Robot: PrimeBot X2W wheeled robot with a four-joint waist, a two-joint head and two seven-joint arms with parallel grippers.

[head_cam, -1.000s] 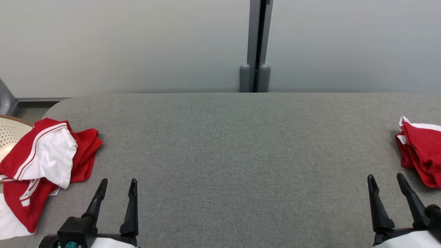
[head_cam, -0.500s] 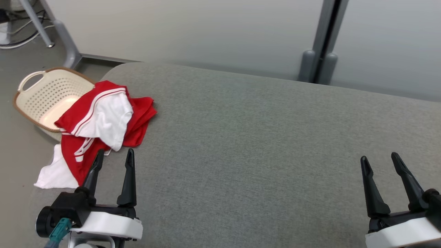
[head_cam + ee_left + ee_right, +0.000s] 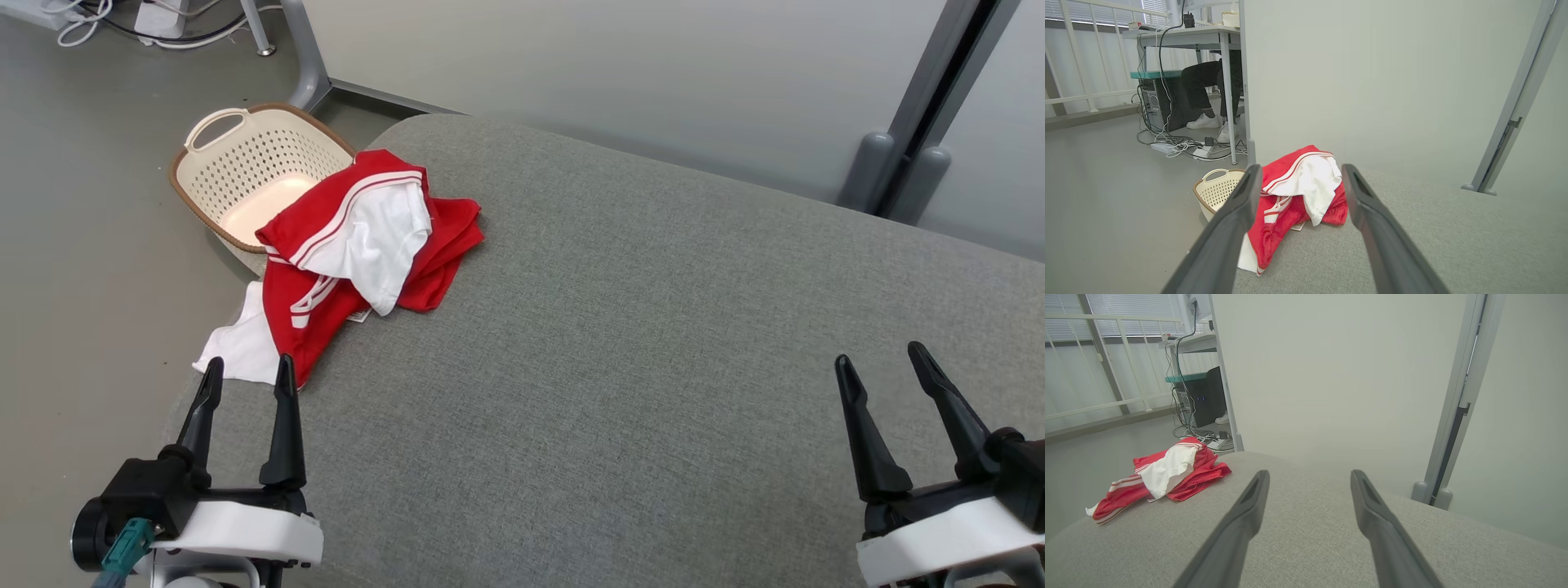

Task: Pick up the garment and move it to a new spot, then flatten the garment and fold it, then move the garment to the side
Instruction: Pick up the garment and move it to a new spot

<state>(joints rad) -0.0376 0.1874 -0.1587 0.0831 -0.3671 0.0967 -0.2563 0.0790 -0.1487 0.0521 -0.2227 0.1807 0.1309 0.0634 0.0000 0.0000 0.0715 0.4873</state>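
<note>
Grey padded table [image 3: 620, 367] spans the work area. Off its left corner, a perforated basket [image 3: 245, 163] stands on the floor. The red-and-white garment [image 3: 367, 237] lies crumpled at that corner, overhanging the edge. Left gripper [image 3: 249, 362] points at it, 2 fingers spread and empty, apparently aligned for pickup. Right gripper [image 3: 878, 354] waits well apart, also spread and empty.

Grey fabric-covered table [image 3: 653, 343] with a rounded far-left corner. Carried a crumpled red-and-white garment [image 3: 359, 241] at that corner, with one end over the left edge. On the floor [image 3: 90, 245] just beside, cream perforated basket [image 3: 245, 151].
</note>
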